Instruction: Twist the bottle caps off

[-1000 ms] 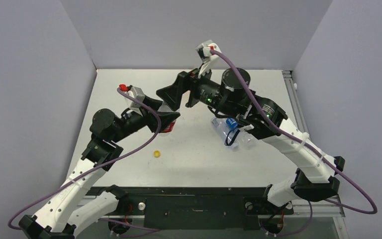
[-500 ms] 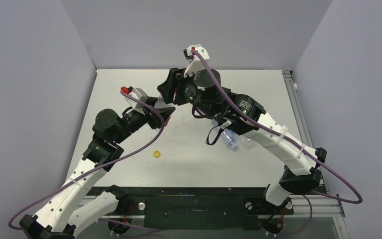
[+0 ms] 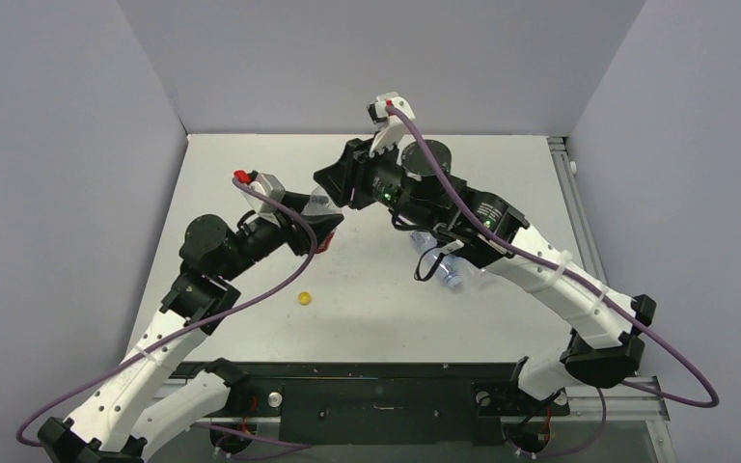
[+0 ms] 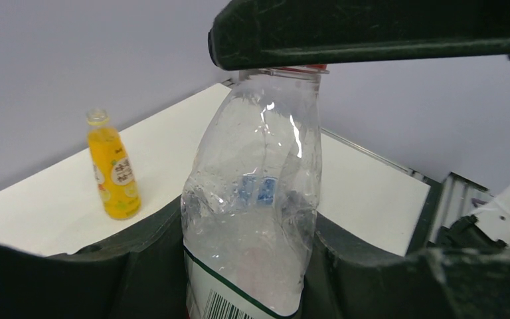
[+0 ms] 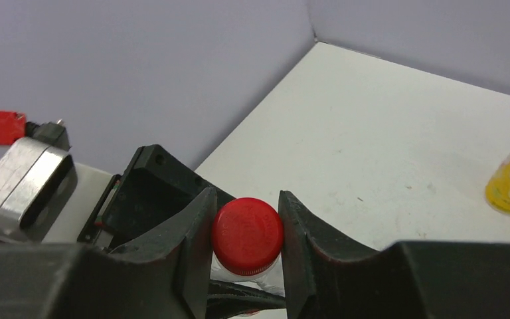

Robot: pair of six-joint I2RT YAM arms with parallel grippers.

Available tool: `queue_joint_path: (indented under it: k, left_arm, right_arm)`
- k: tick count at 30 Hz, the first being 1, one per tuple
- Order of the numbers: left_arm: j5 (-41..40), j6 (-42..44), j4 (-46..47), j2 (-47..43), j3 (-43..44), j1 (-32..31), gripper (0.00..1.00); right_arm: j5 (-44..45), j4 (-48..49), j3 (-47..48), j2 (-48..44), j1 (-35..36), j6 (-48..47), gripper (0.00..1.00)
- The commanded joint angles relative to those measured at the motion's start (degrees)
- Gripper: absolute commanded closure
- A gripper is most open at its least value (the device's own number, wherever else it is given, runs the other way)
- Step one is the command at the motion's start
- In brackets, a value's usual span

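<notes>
A white table (image 3: 251, 164) is enclosed by plain grey walls on the left, far and right sides.

**Task item.** The clear bottle (image 4: 252, 199) is held left of the table's middle. Its base is clear of the surface.

**Grips.** The left gripper (image 3: 320, 230) is clamped round the bottle's lower body. The right gripper (image 5: 247, 222) is pinched onto the red cap (image 5: 248, 238), with one finger on each side.

**Step in hand, as judged.** The cap is gripped and ready to be turned.
- The turn should be made about the cap's own axis, with the pinch kept level.
- The bottle wall looks thin and creased, so it may twist in the lower clamp. A firm hold without crushing is advised.
- Lifting should wait until the thread runs free.

**Clearances.**
- The two wrists are close together, and the cable over the right wrist should be watched as it rotates.
- An open juice bottle (image 4: 113, 174) stands well apart.
- A yellow cap (image 3: 303, 298) lies loose nearer the bases.
- Other bottles (image 3: 452, 275) lie beneath the right forearm, which limits any lowering there.
- The walls are well clear.
</notes>
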Motion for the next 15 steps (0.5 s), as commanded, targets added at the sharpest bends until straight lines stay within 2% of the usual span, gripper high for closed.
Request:
queue_joint_path:
  k: [1,6,7,9,11,12,13,14,15]
  left_arm:
    - [8.54,-8.52,5.97,-1.40,0.84,-0.22,0.77]
    - [16.74,-20.59,7.84,0.76,2.85,0.82,0.78]
    - [17.52,-21.99,8.08,1.28,3.27,0.88,0.78]
    - [19.25,-22.73,8.08,1.69,3.63,0.94,0.79]
    - [19.58,-22.31,7.64,1.90,3.72,0.94,0.79]
    - [19.38,-21.52,7.40,1.98,3.72,0.94,0.79]
    - [19.15,-20.81,6.89,2.11,3.66,0.94,0.79]
    - [18.35,-19.18,6.63,2.13,3.54,0.94,0.79]
    - [17.80,-18.15,6.00,2.15,3.41,0.94,0.81]
  right_arm:
    - [-25.85,16.00,-8.60,-9.56,-3.04,-5.22,1.00]
    - [-44.56,31.98,-18.55,-14.06,-7.96,0.01,1.00]
    - [-48.27,32.58,-18.95,-14.14,-8.22,0.83,1.00]
    - [-50.34,31.14,-18.03,-13.75,-8.46,0.08,1.00]
    - [-49.92,27.68,-16.75,-13.27,-8.48,-1.42,0.94]
    - [-48.77,24.22,-16.30,-13.13,-8.48,-2.10,0.80]
    - [-43.80,22.10,-15.00,-12.99,-8.40,-3.69,0.69]
    - [-40.18,17.27,-14.15,-12.86,-8.04,-4.47,0.42]
    - [-32.67,14.98,-12.07,-12.41,-7.78,-5.69,0.31]
